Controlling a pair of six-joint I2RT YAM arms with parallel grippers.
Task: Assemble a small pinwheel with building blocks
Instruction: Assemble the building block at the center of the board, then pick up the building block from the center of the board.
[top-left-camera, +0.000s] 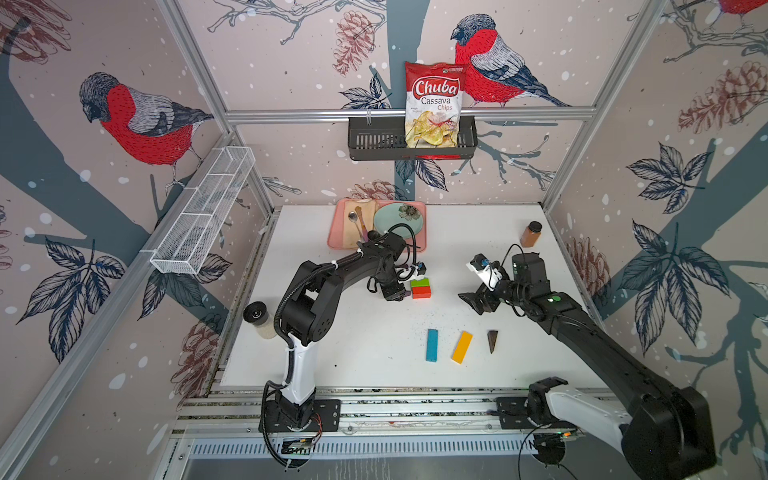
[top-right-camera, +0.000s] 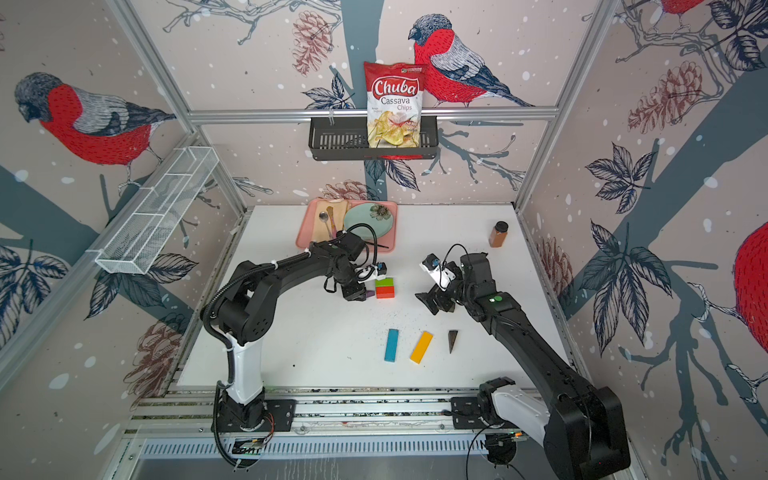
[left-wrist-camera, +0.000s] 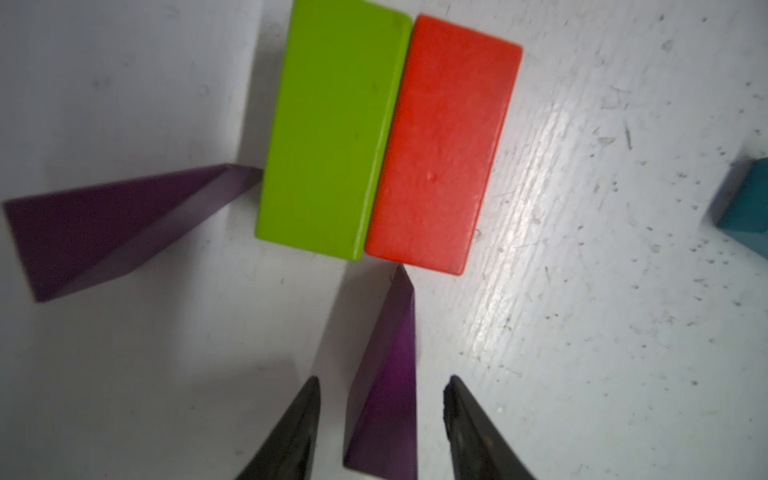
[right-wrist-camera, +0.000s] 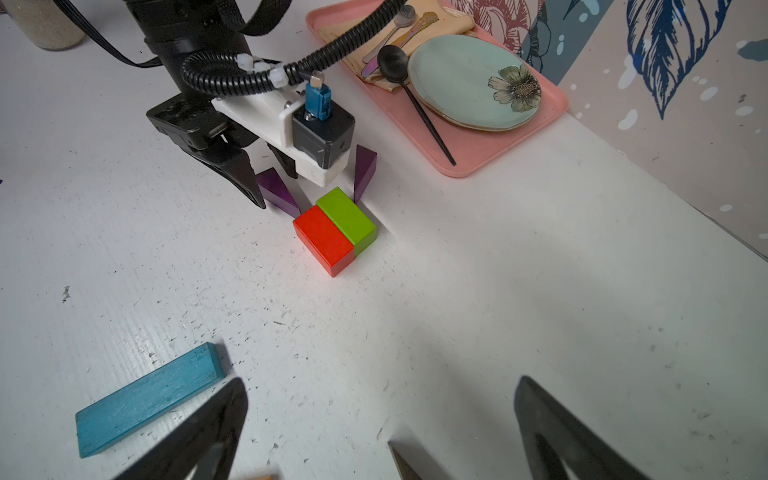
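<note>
The green brick (top-left-camera: 419, 283) and red brick (top-left-camera: 421, 292) lie side by side as a square hub mid-table. Two purple wedges point at the hub's sides. One purple wedge (left-wrist-camera: 386, 395) lies between the fingers of my left gripper (left-wrist-camera: 383, 380), which is open with a gap on each side. The other purple wedge (left-wrist-camera: 104, 224) touches the green brick. My right gripper (right-wrist-camera: 381, 381) hovers wide open to the right of the hub, over the tip of a brown wedge (right-wrist-camera: 405, 461). The blue bar (top-left-camera: 432, 345), yellow bar (top-left-camera: 462, 347) and another brown wedge (top-left-camera: 492, 340) lie apart near the front.
A pink tray (right-wrist-camera: 469, 162) with a plate and spoons sits behind the hub, close to the left arm. A spice jar (top-left-camera: 530, 235) stands at the back right, and a black-lidded jar (top-left-camera: 259, 320) at the left edge. A wall basket holds a chips bag (top-left-camera: 434, 104).
</note>
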